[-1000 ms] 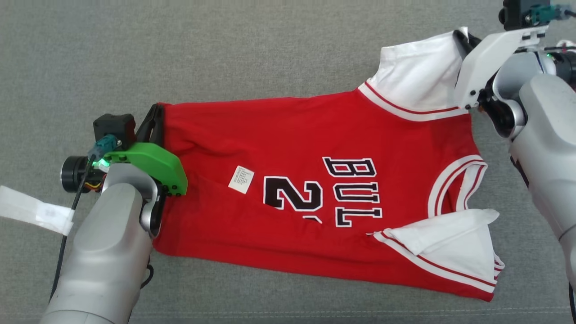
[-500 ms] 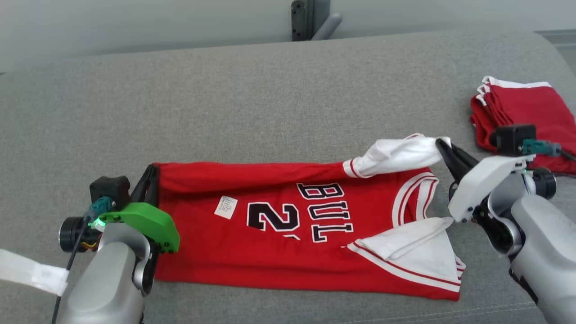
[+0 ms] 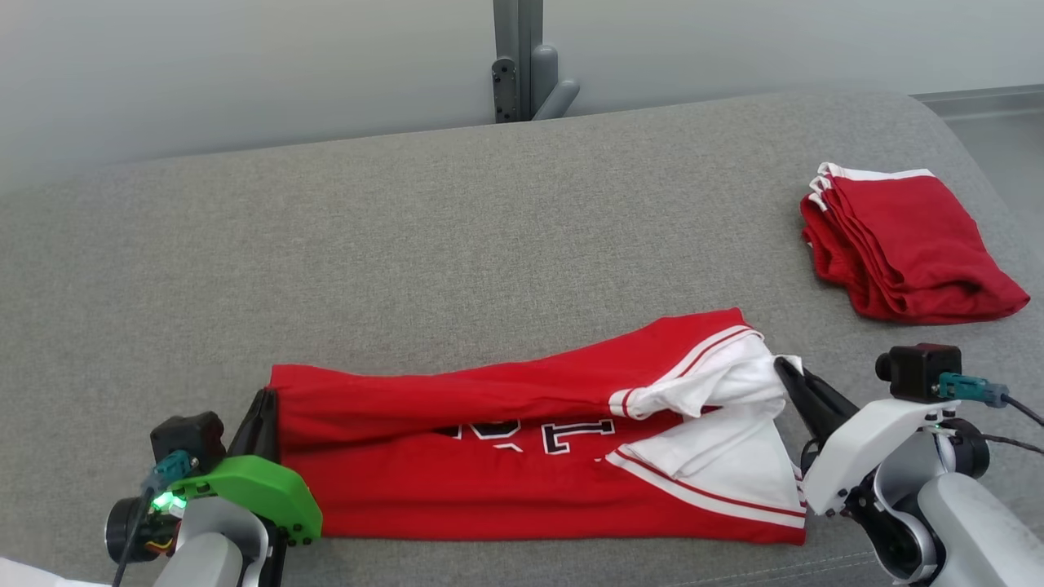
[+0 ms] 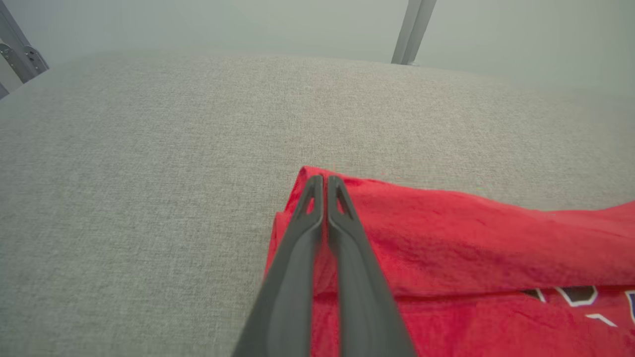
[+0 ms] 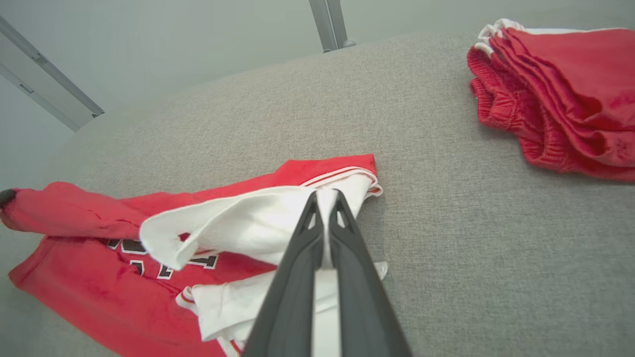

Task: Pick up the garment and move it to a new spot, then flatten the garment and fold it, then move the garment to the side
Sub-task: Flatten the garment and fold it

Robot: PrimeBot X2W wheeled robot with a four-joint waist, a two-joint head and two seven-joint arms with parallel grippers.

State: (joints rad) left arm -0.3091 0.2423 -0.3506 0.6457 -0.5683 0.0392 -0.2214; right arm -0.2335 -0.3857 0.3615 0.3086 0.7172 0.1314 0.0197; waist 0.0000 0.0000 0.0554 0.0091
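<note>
The left gripper [image 3: 265, 405] is pinching the hem corner and the right gripper [image 3: 785, 367] is clamping the white shoulder fabric of the red jersey [image 3: 457, 497], which is lying half-folded on the grey cushion [image 3: 489, 244].

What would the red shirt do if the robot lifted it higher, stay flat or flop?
Probably flop: the shirt drapes and wrinkles between the left gripper and the right gripper, each shut on an edge, so it looks soft. It seems light, since thin finger pinches hold it up. It may drag rather than slide on the fuzzy grey cushion.
</note>
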